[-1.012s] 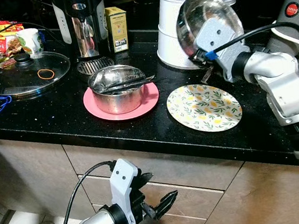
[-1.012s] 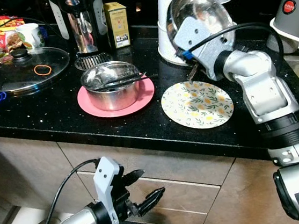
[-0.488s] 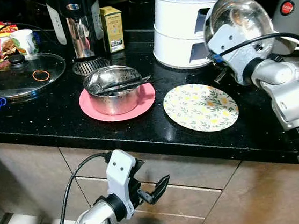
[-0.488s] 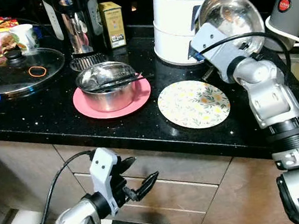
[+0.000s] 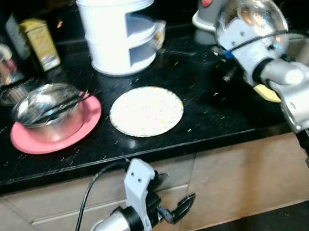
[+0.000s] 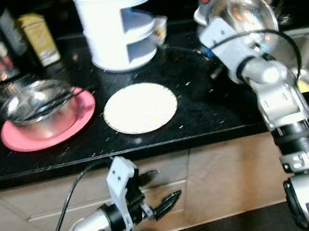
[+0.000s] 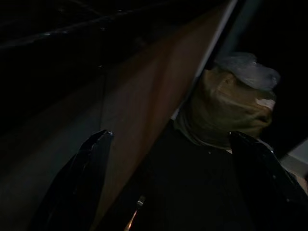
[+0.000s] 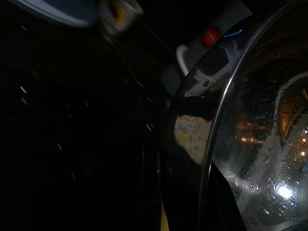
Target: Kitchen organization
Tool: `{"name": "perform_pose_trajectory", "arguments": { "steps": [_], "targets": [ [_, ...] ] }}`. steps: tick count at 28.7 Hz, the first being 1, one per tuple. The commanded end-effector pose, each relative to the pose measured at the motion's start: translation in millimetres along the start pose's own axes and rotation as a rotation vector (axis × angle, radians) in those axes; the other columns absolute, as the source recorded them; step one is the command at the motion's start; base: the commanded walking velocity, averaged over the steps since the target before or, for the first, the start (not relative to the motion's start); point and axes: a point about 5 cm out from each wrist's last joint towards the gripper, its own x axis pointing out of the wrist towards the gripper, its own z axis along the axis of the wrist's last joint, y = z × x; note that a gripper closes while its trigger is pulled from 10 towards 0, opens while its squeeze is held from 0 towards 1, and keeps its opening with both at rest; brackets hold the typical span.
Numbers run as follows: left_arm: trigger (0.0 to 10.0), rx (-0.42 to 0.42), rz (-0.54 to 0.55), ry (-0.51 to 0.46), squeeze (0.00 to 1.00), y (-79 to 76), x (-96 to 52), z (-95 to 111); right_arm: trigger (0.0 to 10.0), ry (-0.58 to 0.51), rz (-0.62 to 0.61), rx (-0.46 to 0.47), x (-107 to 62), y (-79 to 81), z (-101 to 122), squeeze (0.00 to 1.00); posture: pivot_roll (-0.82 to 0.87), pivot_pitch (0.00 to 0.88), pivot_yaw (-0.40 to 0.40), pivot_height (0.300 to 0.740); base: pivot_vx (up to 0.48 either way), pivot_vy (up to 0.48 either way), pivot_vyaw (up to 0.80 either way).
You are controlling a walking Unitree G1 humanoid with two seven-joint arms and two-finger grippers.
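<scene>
A steel bowl hangs tilted at the upper right of the frame, above the black counter beside the sink, apparently bound there. The right pincer grips its rim. At lower centre, the left pincer idles, fingers spread, holding nothing.

Left gripper: two black fingers spread wide apart, nothing between them. Beyond: a brown cabinet front running diagonally, very dim. Beside it, a tan bag-like bundle with a pale crumpled top. Remainder in deep shadow.
</scene>
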Motion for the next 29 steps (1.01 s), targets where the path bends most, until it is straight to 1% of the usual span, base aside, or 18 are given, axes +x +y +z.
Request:
{"name": "perform_pose_trajectory", "arguments": {
  "steps": [1,5,6,7,8,9,11,13,16,18,19,24,25,29],
  "targets": [
    [10.0,-0.011,0.003,0.013,0.0,0.0,-2.5,-1.8,10.0,-0.049,-0.004,-0.036,0.6,1.4,11.6,0.0,0.06,0.0,-0.058,0.74,0.0,0.0,0.0],
    [10.0,-0.009,0.011,0.01,0.0,0.5,-2.6,-1.5,10.0,-0.053,0.002,-0.029,0.7,3.5,12.2,0.0,0.06,0.0,-0.058,0.74,0.0,0.0,0.0],
    [10.0,-0.009,0.017,0.007,0.0,0.9,-2.7,-1.3,10.0,-0.057,0.014,-0.025,0.9,5.9,12.4,0.0,0.06,0.0,-0.058,0.74,0.0,0.0,0.0],
    [10.0,-0.012,0.031,0.003,0.0,2.3,-3.0,-0.6,10.0,-0.064,0.045,-0.03,1.4,11.6,13.1,0.0,0.06,0.0,-0.059,0.74,0.0,0.0,0.0],
    [10.0,-0.012,0.031,0.003,0.0,2.3,-3.0,-0.6,10.0,-0.064,0.045,-0.03,1.4,11.6,13.1,0.0,0.06,0.0,-0.059,0.74,0.0,0.0,0.0],
    [10.0,-0.017,0.039,0.001,0.0,3.3,-3.2,-0.4,10.0,-0.073,0.067,-0.033,1.6,15.8,14.1,0.0,0.06,0.0,-0.057,0.74,0.0,-0.304,0.0],
    [10.0,-0.018,0.041,0.001,0.0,3.6,-3.2,-0.5,10.0,-0.077,0.076,-0.034,1.6,17.5,14.6,0.0,0.06,0.0,-0.057,0.74,0.0,-0.304,0.0],
    [10.0,-0.028,0.051,-0.004,0.0,5.2,-3.3,-0.4,10.0,-0.091,0.112,-0.043,1.6,24.8,16.7,0.0,0.06,0.0,-0.059,0.74,0.0,-0.321,0.0],
    [10.0,-0.031,0.051,-0.004,0.0,5.6,-3.3,-0.5,10.0,-0.094,0.119,-0.042,1.6,26.9,17.5,0.0,0.06,0.0,-0.059,0.74,0.0,-0.324,0.0],
    [10.0,-0.032,0.047,-0.003,0.0,5.4,-3.1,-0.8,10.0,-0.101,0.138,-0.044,1.8,31.2,18.9,0.0,0.06,0.0,-0.059,0.74,0.0,-0.326,0.0],
    [10.0,-0.033,0.044,-0.001,0.0,5.2,-3.0,-1.5,10.0,-0.111,0.161,-0.047,2.1,37.0,21.0,0.0,0.06,0.0,-0.058,0.74,0.0,-0.319,0.0],
    [10.0,-0.036,0.044,0.0,0.0,5.2,-2.8,-2.4,10.0,-0.121,0.184,-0.048,2.2,42.8,23.1,0.0,0.07,0.0,-0.059,0.74,0.0,-0.322,0.0],
    [10.0,-0.04,0.043,0.001,0.0,5.0,-2.8,-2.9,10.0,-0.129,0.195,-0.048,2.2,46.0,24.8,0.0,0.07,0.0,-0.059,0.74,0.0,-0.322,0.0],
    [10.0,-0.043,0.039,0.003,0.0,4.3,-2.9,-3.5,10.0,-0.136,0.205,-0.051,1.8,48.0,26.5,0.0,0.06,0.0,-0.06,0.74,0.0,-0.322,0.0]
  ]
}}
